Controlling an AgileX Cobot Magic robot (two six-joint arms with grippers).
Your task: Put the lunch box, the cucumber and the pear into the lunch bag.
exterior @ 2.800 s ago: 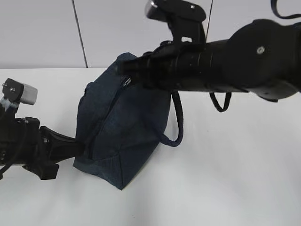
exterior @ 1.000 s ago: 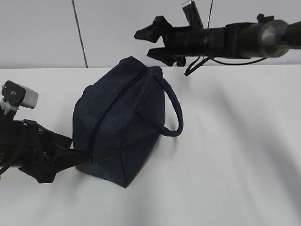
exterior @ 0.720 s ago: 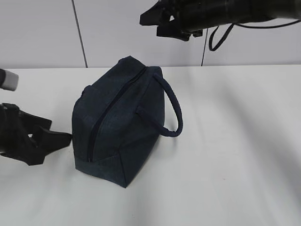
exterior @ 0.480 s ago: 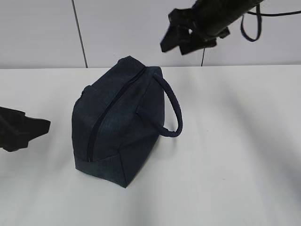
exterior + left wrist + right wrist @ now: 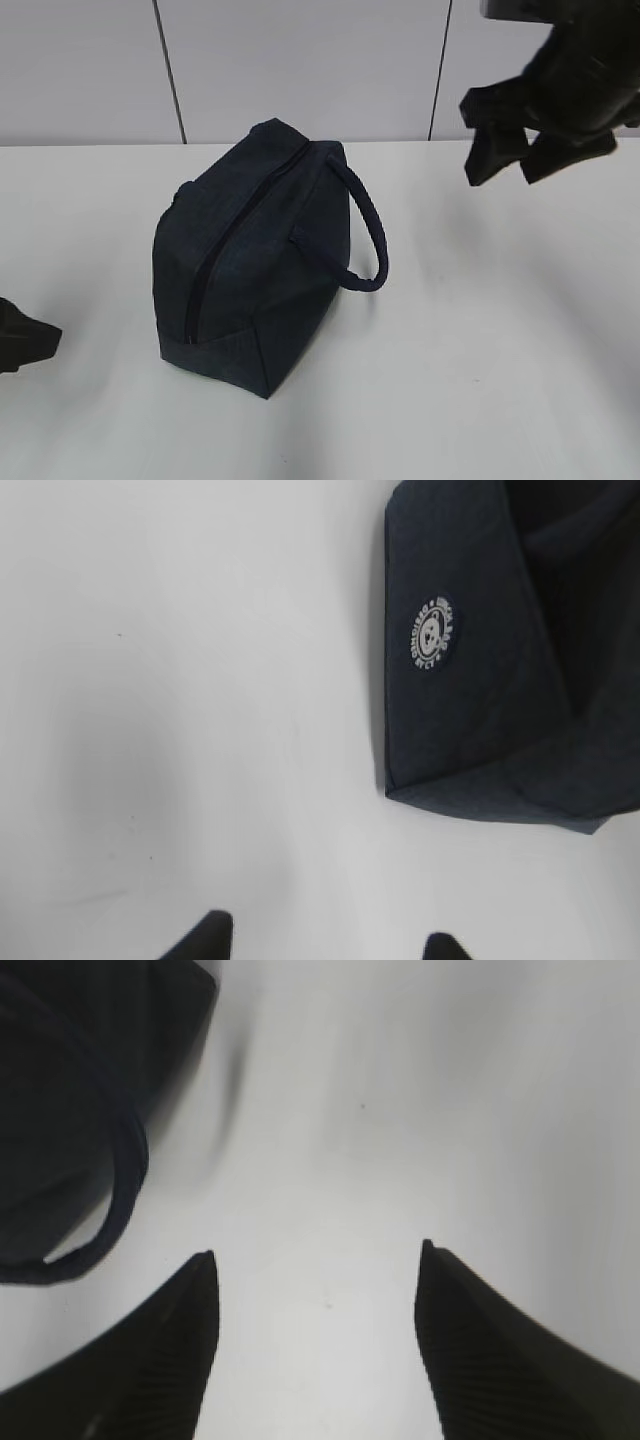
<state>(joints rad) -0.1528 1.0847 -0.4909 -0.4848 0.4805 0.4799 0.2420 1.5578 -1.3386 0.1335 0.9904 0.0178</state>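
The zipped lunch bag (image 5: 250,270) hides its contents; the left gripper (image 5: 25,340) is mostly cut off at the exterior view's edge.

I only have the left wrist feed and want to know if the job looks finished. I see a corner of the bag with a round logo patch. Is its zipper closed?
Observer: Yes. In the exterior view the zipper runs shut along the top of the bag.
Operator: Any food or box outside it?
Observer: None shows on the table in any view.
Operator: Where is the right pincer?
Observer: The right pincer hangs open and empty, above the table to the right of the bag.
Operator: And the handle?
Observer: The handle loops out on the bag's right side, free of both pincers.
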